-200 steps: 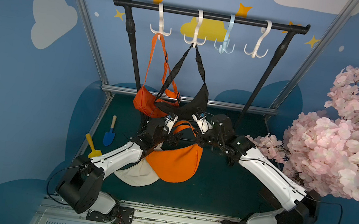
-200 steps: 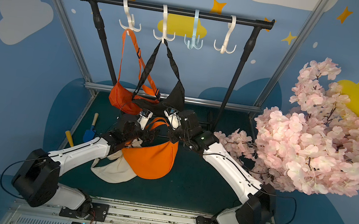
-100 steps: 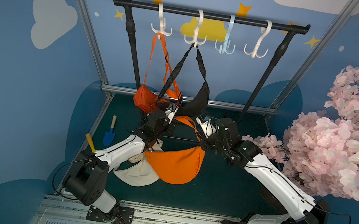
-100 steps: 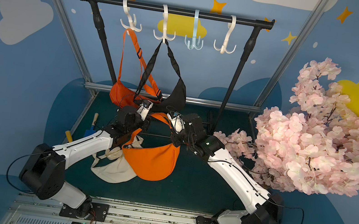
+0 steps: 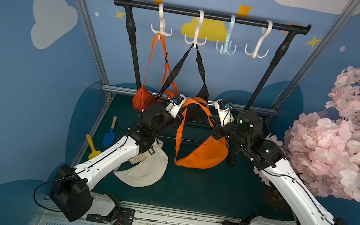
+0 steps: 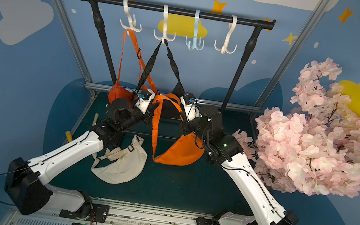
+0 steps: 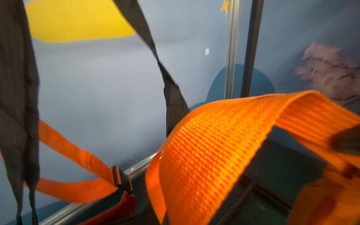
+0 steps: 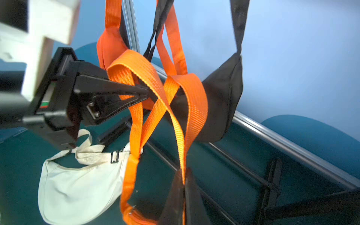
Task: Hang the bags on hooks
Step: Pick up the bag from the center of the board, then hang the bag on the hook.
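Orange bag [image 5: 201, 154] hangs between my arms above the worktop [image 5: 199, 192], left pincer [image 8: 148, 93] and right pincer [image 8: 184, 176] both clamped on its strap [image 8: 196, 101]. Best keep the loop wide, lifting it over the pale-blue hook [image 5: 226, 47].

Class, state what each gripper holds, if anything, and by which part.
Left gripper and right gripper each pinch the strap of the unhung orange bag, at separate spots along it.

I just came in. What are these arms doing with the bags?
Both arms hold up an orange bag by its strap: the left pincer and the right pincer are shut on it. A second orange bag and a black bag hang on hooks; a cream bag lies on the table. The light blue hook is free.
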Controlling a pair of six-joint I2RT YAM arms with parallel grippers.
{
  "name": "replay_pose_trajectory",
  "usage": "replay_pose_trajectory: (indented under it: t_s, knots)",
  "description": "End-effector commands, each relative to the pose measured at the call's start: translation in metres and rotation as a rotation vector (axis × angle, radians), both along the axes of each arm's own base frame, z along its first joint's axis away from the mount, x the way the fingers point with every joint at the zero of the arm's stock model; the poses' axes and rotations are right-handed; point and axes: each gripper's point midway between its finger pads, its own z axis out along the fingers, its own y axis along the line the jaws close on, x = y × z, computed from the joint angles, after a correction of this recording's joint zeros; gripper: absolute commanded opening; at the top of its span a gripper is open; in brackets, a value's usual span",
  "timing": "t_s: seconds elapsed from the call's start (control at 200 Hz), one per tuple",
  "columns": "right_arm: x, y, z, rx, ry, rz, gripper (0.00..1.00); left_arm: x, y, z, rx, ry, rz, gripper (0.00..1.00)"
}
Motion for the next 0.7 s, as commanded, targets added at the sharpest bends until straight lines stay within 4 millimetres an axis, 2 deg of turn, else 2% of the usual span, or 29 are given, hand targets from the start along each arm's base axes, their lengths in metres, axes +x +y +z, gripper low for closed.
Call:
replay_pose_trajectory:
  t_s: [0.0,0.26,0.541,0.696]
  knots:
    - [0.001,-0.010,0.050,0.065,-0.116,-0.021,0.00,-0.009,-0.010,0.021,-0.033,-0.029,-0.063,0.04]
    - [0.008,-0.020,0.115,0.106,-0.253,-0.040,0.00,-0.013,-0.035,0.060,-0.052,-0.095,-0.141,0.04]
    - [0.030,-0.035,0.176,0.107,-0.400,-0.085,0.00,-0.002,-0.050,0.103,-0.049,-0.181,-0.158,0.04]
    - [0.038,-0.039,0.204,0.114,-0.468,-0.100,0.00,0.013,-0.054,0.130,-0.030,-0.229,-0.127,0.04]
